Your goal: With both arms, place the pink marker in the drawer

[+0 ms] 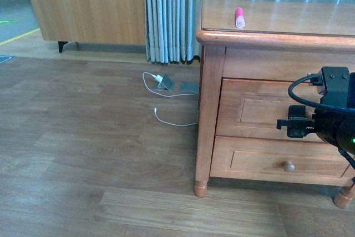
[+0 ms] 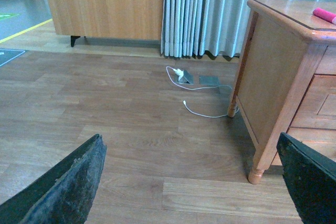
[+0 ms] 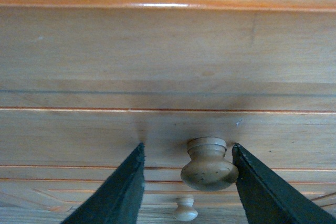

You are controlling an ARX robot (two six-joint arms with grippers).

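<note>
Facing the upper drawer (image 3: 73, 135), the right claw (image 3: 187, 146) has its two dark fingers (image 3: 118, 192) apart, with the round pale knob (image 3: 209, 163) between them. One finger sits touching the knob's rim or just beside it; I cannot tell which. The other stands clear of the knob, so the claw is not clamped on it. A second, smaller-looking knob (image 3: 186, 209) shows beyond, on the lower drawer (image 1: 260, 162).

In the front view the black right arm (image 1: 333, 115) hangs in front of the drawer's framed panel, with a looping black cable (image 1: 302, 84) and a small green light (image 1: 353, 140) on it. The drawer front looks flush with the frame, shut.

The left claw (image 2: 190, 140) is spread wide with nothing between its fingers (image 2: 63, 187). It hovers over the wooden floor (image 2: 105, 108), well apart from the bench (image 2: 268, 77) and looking at its side panel.

The pink marker (image 1: 239, 18) lies on its side on the bench top, near the front edge and towards the left corner, its paler end pointing to the front. It is well above the right claw and touches neither claw.

Out on the floor, a white cord (image 1: 166, 117) curls near the bench's leg, and light blue curtains (image 1: 166, 15) hang behind.
</note>
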